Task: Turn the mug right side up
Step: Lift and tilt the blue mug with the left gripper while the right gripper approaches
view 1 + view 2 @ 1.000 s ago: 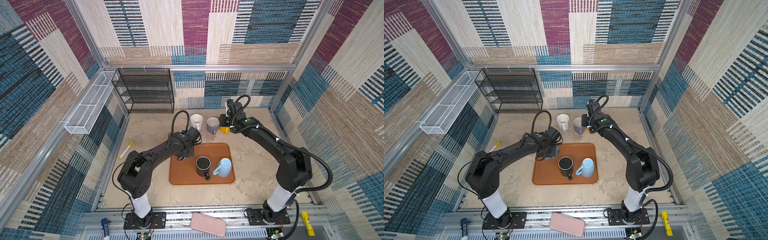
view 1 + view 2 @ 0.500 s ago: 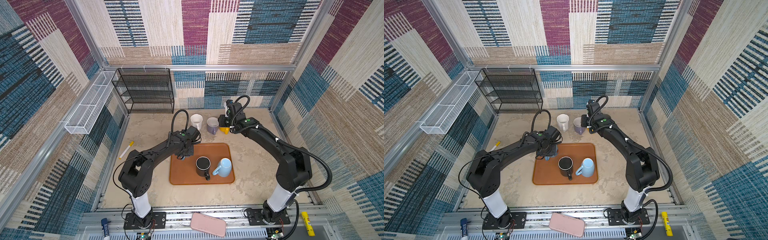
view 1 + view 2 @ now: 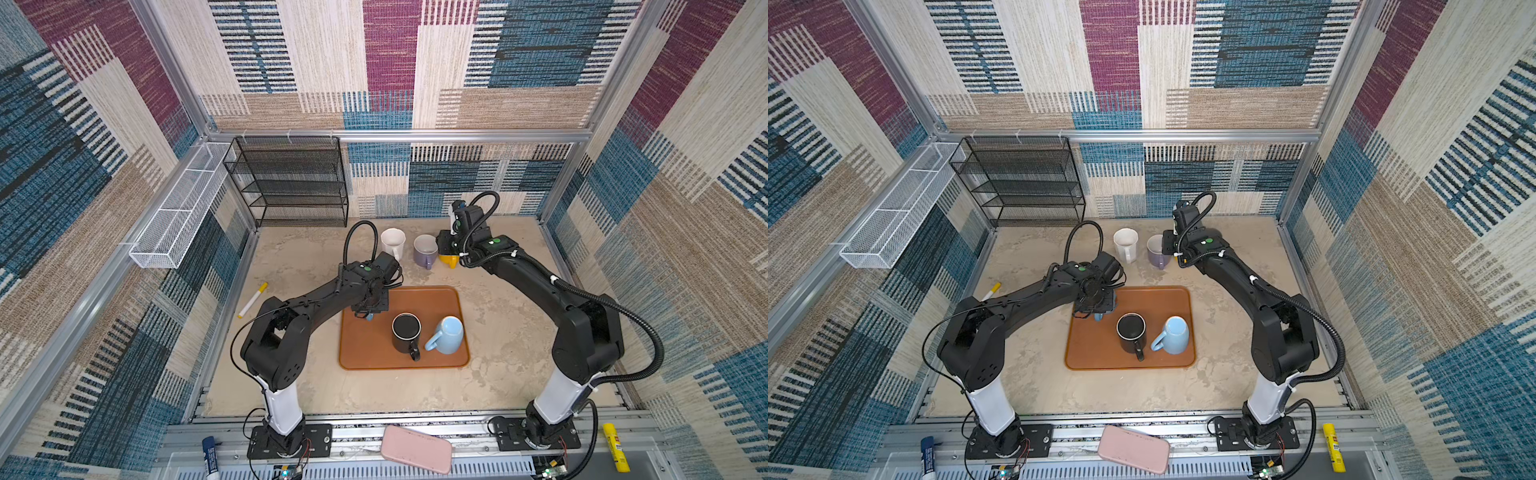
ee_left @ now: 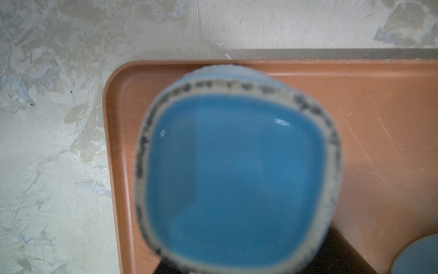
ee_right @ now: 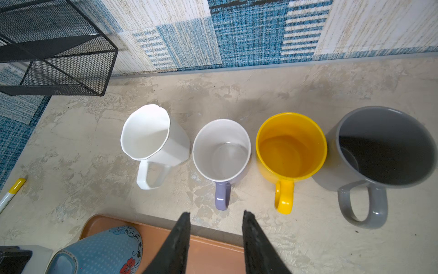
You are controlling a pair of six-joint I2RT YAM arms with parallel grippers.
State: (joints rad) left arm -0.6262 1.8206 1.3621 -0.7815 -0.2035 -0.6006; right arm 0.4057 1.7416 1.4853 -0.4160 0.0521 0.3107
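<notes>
left arm (image 3: 316,299) barely shifted; floral mug (image 4: 234,180) tilted

The blue floral mug (image 4: 234,180) sits upside down at the tray's (image 4: 379,95) corner; blue base upward.

At eleven o'clock, black mesh rack (image 3: 286,183); at ten, white wire basket (image 3: 178,208); at nine, yellow-capped marker (image 3: 252,300); at six, pink case (image 3: 415,449); at four, yellow glue stick (image 3: 614,447).

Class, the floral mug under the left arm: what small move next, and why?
Probably raise the floral mug clear of the tray before turning it: its base faces the left wrist camera, so it is not upright, and the tray's corner rim lies close.
</notes>
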